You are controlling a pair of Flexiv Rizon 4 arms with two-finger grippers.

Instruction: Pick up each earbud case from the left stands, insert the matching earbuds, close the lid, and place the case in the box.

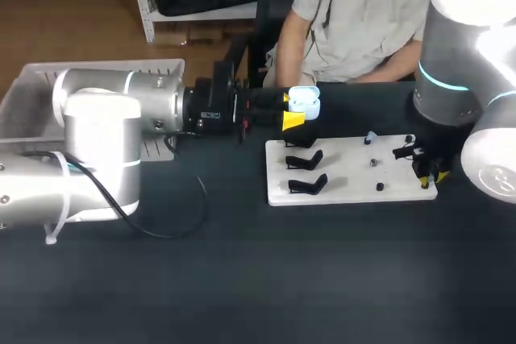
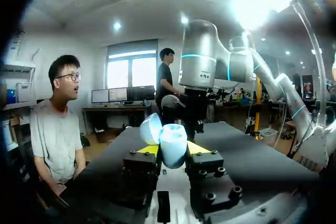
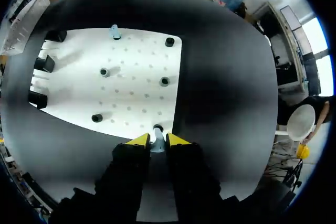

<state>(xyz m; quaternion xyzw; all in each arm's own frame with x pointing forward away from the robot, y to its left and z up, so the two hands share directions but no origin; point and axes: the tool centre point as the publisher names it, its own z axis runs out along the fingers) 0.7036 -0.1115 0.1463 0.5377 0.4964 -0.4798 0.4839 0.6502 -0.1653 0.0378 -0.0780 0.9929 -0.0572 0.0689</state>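
**Desk:** Where's the case right now?

**Me:** Up in my left gripper (image 1: pixel 295 110). It's the pale blue earbud case (image 1: pixel 305 103), rounded plastic with its lid flipped open, and the yellow tips are clamped on its body from both sides. It hangs in the air off the 11 o'clock corner of the flat white perforated board (image 1: pixel 355 192).

**Desk:** And your right side?

**Me:** My right gripper (image 3: pixel 158 139) is low at the board's 4 o'clock corner, right on the rim. Its fingers are nearly together, pinched on a small grey-blue earbud (image 3: pixel 157 146) that stands on a post there.

**Desk:** How much room around them?

**Me:** Three curved black stands (image 1: pixel 305 160) line the board's 9 o'clock side, well apart from the right gripper. Short black posts (image 3: pixel 103 72) dot the stretch between. A second earbud (image 1: pixel 370 138), pale blue, sits near the 12 o'clock edge. At 6 o'clock a broad band of dark tabletop (image 1: pixel 282 279) runs from the board to the near edge. Out at 9 o'clock a black cable (image 1: pixel 181 219) loops across the table by my left arm. Beyond that arm, the white plastic bin (image 1: pixel 24 94) sits at the far left corner.
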